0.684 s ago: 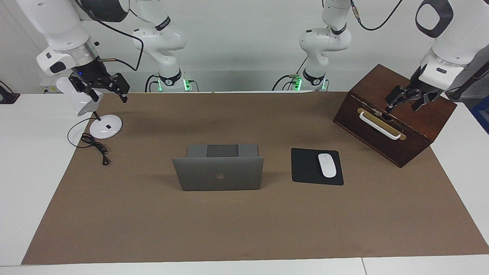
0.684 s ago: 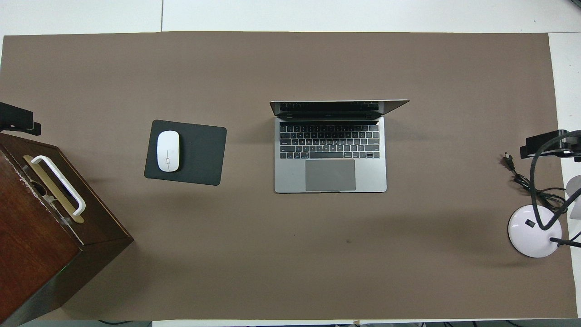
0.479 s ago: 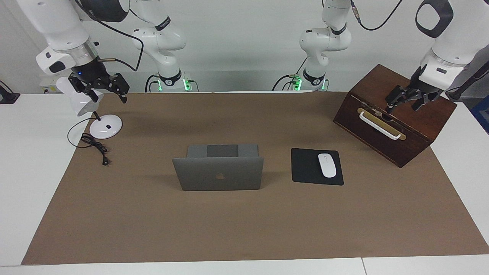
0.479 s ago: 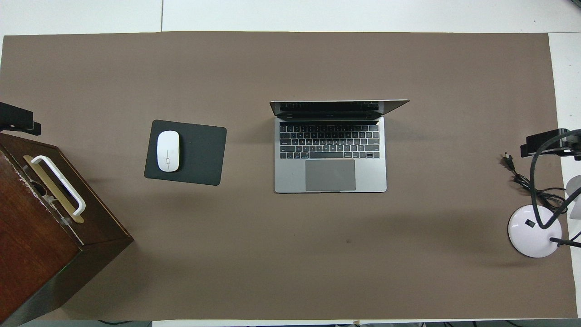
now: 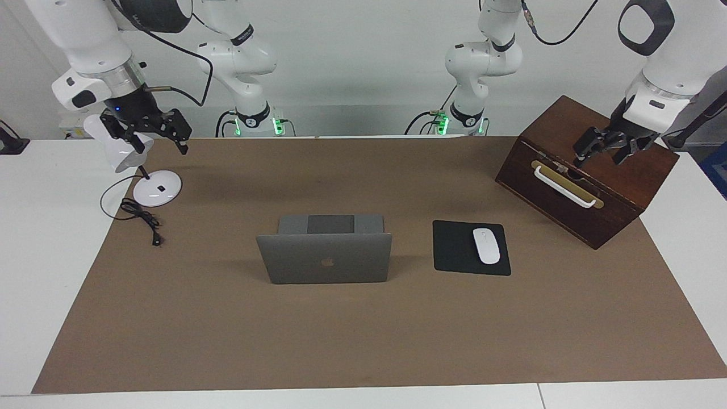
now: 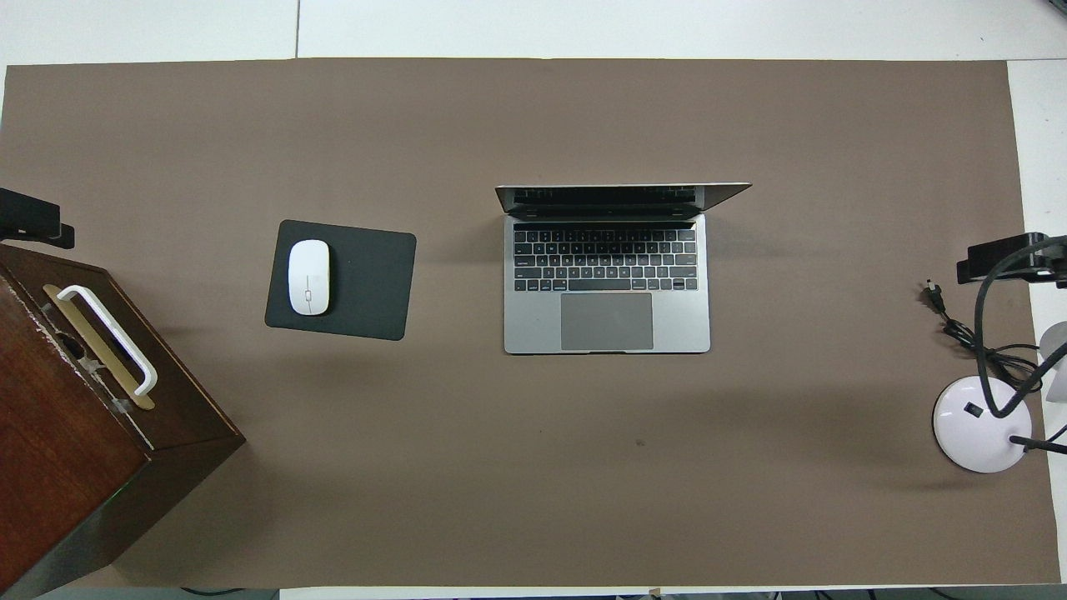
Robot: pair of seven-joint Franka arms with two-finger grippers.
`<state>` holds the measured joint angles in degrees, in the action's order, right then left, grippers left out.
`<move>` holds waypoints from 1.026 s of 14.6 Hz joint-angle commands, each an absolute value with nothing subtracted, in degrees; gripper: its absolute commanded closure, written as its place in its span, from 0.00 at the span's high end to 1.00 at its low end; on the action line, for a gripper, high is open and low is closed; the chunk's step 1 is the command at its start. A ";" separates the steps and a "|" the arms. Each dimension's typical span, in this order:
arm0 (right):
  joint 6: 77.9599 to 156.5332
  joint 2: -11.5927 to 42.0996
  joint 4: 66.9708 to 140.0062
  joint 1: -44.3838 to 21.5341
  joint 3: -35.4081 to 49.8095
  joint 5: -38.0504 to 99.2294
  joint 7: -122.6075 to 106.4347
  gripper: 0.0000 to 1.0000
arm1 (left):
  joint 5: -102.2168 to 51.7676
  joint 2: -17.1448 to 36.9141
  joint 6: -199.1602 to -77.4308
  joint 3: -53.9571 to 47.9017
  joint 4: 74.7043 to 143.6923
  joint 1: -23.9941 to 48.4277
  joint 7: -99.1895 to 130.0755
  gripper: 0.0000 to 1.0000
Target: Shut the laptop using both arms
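Right gripper [image 5: 154, 132] has barely moved since 0.7 s ago; left gripper [image 5: 604, 149] has barely drifted; nothing on the surface has moved.

Surface [image 5: 45, 238] is white, covered almost fully by a brown mat [image 5: 363, 335].

Wooden box [image 5: 588, 170] with a white handle sits at the left arm's end, turned at an angle to the mat edges.

Right arm [image 5: 85, 45] hangs over its end of the mat; its gripper is up in the air next to the lamp head, fingers spread, holding nothing. Left arm [image 5: 664, 62] comes down over the box; its gripper hangs just above the box top near the handle edge, fingers spread, holding nothing.

Laptop [image 5: 324, 258] is mid-mat, open, lid [image 6: 621, 189] roughly upright, keyboard side facing the robots, logo side facing away. Neither gripper is near it.

Mouse pad [image 5: 470, 247], black, lies beside the laptop toward the left arm's end, clear of both laptop and box.

Desk lamp [image 5: 153, 187], white, round base on the mat at the right arm's end, head tilted up under the right gripper. Its black cord [image 5: 139, 216] is bunched beside the base, plug end lying loose on the mat.

Mouse [image 5: 486, 245], white, rests on the mat-side half of the pad nearest the box.
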<state>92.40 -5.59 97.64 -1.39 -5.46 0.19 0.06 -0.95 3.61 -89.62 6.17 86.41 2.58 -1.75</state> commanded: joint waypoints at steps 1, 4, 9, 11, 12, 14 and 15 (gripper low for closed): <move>94.13 -6.94 99.23 -1.06 -5.36 -0.70 -1.58 1.00 | 0.18 1.67 -90.79 6.24 89.21 3.08 -1.67 1.00; 96.15 -6.86 99.32 -1.05 -5.36 -0.70 -1.67 1.00 | 0.18 1.67 -90.70 6.24 89.21 2.81 -1.76 1.00; 102.82 -5.54 99.58 -0.97 -5.36 -0.70 -3.33 1.00 | 0.26 1.14 -90.70 6.24 89.38 2.46 -1.49 1.00; 106.16 -4.49 99.41 -0.70 -5.36 -0.70 -5.70 0.98 | 0.26 1.14 -90.88 6.24 89.56 2.37 -1.41 1.00; 107.39 -3.87 99.14 -0.62 -5.36 -0.70 -6.15 0.93 | 0.26 1.06 -90.88 6.33 89.65 2.37 -1.32 1.00; 110.11 -2.82 98.97 -0.70 -5.36 -0.70 -6.15 0.72 | 0.26 1.06 -90.88 6.33 89.65 2.37 -0.36 1.00; 111.34 -2.20 98.96 -0.70 -5.36 -0.70 -6.15 0.61 | 0.26 1.05 -90.88 6.33 89.65 2.37 0.00 1.00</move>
